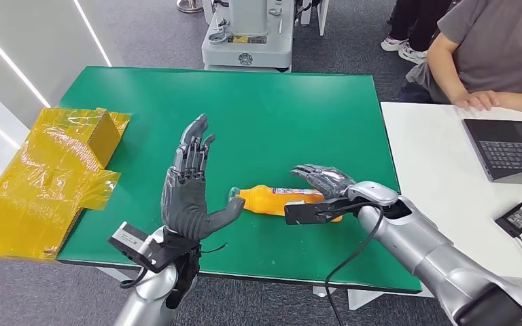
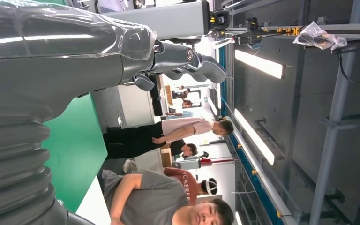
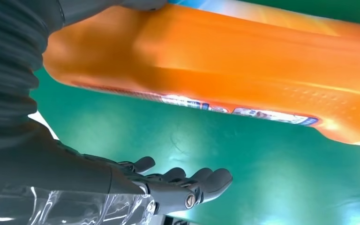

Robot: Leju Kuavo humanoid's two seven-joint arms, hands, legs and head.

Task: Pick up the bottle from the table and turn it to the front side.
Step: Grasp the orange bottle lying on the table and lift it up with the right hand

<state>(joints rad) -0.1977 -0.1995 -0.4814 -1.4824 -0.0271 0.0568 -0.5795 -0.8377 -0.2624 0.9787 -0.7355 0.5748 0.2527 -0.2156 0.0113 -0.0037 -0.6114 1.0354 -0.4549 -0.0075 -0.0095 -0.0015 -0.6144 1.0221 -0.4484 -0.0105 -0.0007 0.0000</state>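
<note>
The bottle (image 1: pixel 282 200) is lying on its side on the green table (image 1: pixel 299 109). The right hand (image 1: pixel 326 182) is reaching over it, fingers spread, not yet gripping; it should close squarely around the middle. The left hand (image 1: pixel 192 187) is hovering wide open.

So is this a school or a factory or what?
Probably a robot lab or workshop: a green test table, another machine's base on the floor behind it, and a person beside a laptop.
</note>
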